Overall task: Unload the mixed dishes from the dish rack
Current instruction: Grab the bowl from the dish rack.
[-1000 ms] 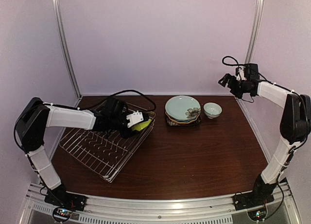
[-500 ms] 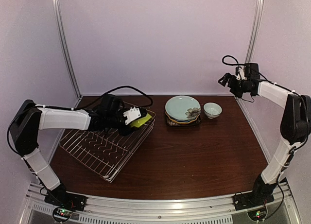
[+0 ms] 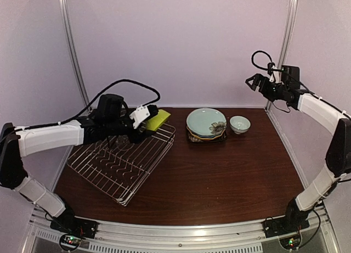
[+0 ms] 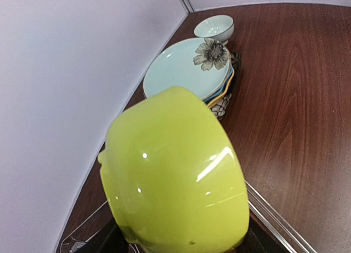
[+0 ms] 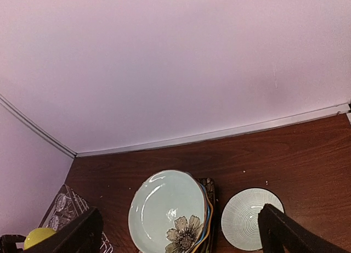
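Left claw (image 3: 147, 120) grips the green bowl (image 3: 158, 120) above the rack's (image 3: 118, 170) 1 o'clock corner. Plates (image 3: 205, 123) sit stacked at the table's 12 o'clock, small bowl (image 3: 239, 124) at their 3. Right claw (image 3: 255, 83) gapes wide, empty. Nearly unloaded; glasses unclear

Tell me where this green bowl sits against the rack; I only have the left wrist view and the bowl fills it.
Observer: The green bowl hangs in the left claw over the rack's far right corner, seemingly above its rim.
Operator: Is the right arm in my way to the plates?
Observer: No. The right claw is open and raised high, to the right of the plates.
Operator: Anything left in the rack?
Observer: The right wrist view shows what looks like clear glass inside it.
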Tool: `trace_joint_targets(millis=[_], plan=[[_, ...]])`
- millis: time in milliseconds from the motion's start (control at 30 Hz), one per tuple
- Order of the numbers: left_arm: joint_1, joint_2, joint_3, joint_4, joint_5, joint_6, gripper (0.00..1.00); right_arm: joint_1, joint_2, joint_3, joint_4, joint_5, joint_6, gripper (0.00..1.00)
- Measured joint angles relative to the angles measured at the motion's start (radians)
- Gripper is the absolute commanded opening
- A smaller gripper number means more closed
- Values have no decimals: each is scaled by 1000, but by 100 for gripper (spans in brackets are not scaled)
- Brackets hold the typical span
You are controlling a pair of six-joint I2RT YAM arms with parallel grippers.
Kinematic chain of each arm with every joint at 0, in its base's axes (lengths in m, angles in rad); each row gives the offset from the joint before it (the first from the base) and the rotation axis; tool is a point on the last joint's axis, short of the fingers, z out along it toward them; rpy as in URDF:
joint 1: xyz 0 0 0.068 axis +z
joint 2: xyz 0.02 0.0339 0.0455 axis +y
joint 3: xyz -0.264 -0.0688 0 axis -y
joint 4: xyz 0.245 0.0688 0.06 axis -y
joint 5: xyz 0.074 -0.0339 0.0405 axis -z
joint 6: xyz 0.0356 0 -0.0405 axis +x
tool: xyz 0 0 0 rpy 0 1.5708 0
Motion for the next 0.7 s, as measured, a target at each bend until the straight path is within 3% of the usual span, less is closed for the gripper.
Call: trace_joint_targets(millis=[300, 700], plan=[[10, -113, 2, 73, 124, -202, 54, 155, -141, -148, 143, -13, -40, 97], [1, -138, -24, 392, 251, -571, 55, 453, -257, -219, 280, 59, -84, 93]])
